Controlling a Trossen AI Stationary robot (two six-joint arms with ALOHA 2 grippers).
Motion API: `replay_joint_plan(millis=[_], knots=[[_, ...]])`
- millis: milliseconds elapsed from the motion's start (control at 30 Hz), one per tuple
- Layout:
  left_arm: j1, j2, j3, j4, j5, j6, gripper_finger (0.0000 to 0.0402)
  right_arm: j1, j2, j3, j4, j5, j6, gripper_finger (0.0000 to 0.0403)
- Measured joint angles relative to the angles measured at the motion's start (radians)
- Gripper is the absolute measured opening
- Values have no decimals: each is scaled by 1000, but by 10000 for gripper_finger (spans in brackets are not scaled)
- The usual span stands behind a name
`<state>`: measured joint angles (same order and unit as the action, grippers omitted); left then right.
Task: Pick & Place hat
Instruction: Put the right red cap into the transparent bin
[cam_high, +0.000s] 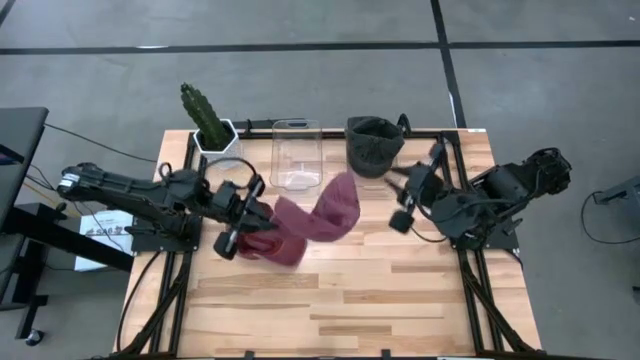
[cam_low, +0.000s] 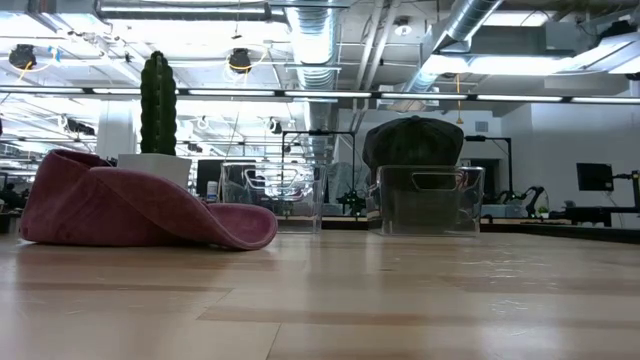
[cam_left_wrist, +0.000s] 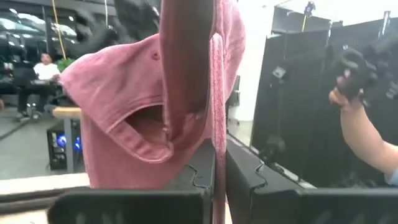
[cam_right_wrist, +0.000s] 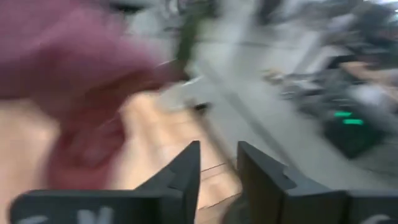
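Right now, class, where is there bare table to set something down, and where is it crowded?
Free: the wooden table's front half, below the red cap. Crowded: the back edge, with cactus pot, empty clear bin and dark cap's bin.

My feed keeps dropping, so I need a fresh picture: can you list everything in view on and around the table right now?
red cap: one, dark red, middle of the table, one edge held by the left hand
dark cap: one, dark grey, in a clear bin at the back of the table, right of centre
clear bin: one, see-through, at the back centre, nothing seen in it
cactus: one, green in a white pot, back left corner
table: one, light wood
paper: one sheet, white, beside the table on the left
person: an arm seen in the left wrist view, beyond the table
left hand: shut on the red cap
right hand: apart from the red cap, holding nothing
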<state>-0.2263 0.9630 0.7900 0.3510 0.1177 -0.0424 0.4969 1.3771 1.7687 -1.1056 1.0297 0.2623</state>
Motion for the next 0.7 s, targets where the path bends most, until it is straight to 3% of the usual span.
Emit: replay_joint_plan(millis=[233,367,533,700], knots=[[-57,38,-90,142,-2,-1,15,-2,48,0,158,352,-54,10],[-66,112,-95,233,-1,-16,15,-41,113,0,310,459,-168,11],[-66,185,-96,305,14,-26,16,-100,190,0,504,457,-364,10],[-61,187,-96,308,14,-25,17,-112,216,0,614,249,-474,3]])
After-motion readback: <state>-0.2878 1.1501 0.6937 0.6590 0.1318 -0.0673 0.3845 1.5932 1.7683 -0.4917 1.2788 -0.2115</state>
